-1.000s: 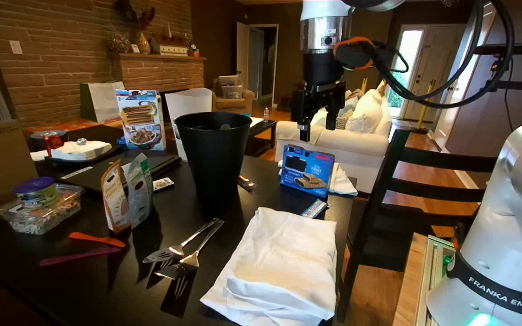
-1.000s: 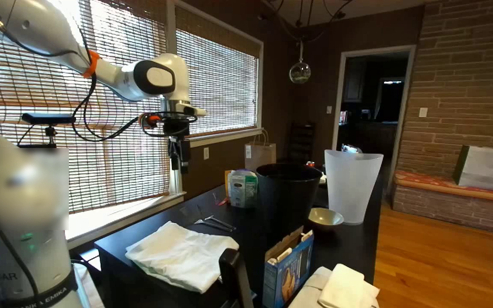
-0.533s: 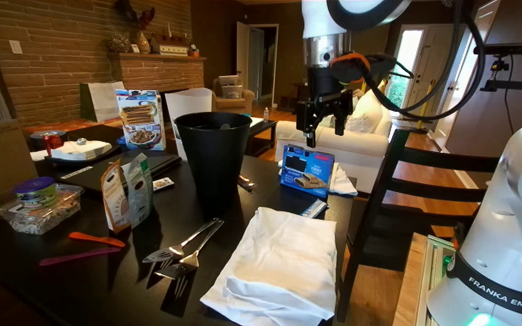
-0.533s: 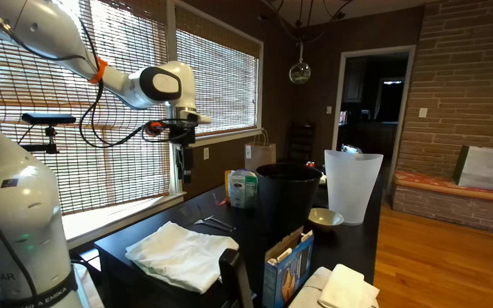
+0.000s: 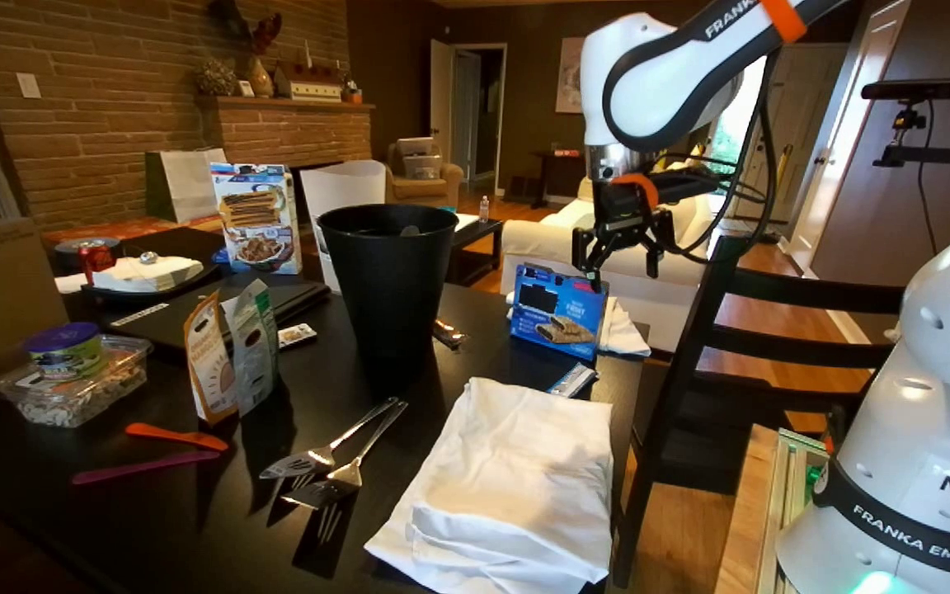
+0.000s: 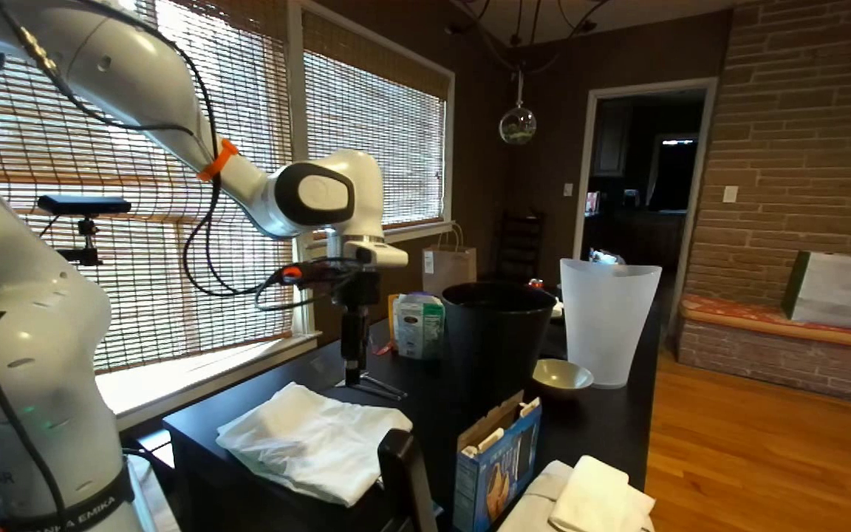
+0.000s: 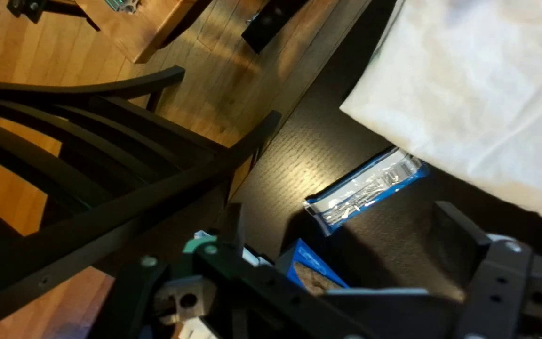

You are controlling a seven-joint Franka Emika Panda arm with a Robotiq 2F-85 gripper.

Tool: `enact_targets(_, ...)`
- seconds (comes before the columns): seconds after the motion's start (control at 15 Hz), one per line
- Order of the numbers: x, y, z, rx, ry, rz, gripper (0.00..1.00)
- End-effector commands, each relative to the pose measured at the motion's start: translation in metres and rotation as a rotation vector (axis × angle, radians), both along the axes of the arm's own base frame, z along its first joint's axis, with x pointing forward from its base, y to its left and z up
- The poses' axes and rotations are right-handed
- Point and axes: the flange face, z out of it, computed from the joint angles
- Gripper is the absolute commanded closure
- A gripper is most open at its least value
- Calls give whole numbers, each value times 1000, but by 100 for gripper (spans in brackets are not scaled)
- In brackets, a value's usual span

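Gripper (image 5: 622, 268): in the air above the level of the dark table (image 5: 195, 511), fingers pointing down.
Jaws: we see them spread wide, the fingertips well apart.
Wrapped bar (image 7: 365, 190): flat on the table; in the wrist view it shows in the gap between the fingers, and in an exterior view we find it at seven o'clock from the gripper.
White cloth (image 5: 516, 478): folded on the table; in the wrist view it spreads at about two o'clock from the bar, its edge at the bar's end, and we cannot tell whether they touch.
Blue box (image 5: 559, 313): standing on the table, at seven o'clock from the bar in the wrist view, where the gripper partly hides it.
Chair (image 7: 125, 209): dark, at nine o'clock from the bar there.
Black bin (image 5: 388, 289): upright, at nine o'clock from the box in an exterior view.
Metal servers (image 5: 349, 474): two, lying at nine o'clock from the cloth in that view.
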Motion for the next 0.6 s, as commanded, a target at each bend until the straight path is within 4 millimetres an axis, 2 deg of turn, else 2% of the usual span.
enact_targets(0.0,-4,-31,-31,18,39,-135,0)
enact_targets(0.07,-5,-22,-19,18,27,-79,0)
enact_targets(0.2,-7,-31,-31,31,50,-114,0)
enact_targets(0.53,-3,-32,-38,22,26,-127,0)
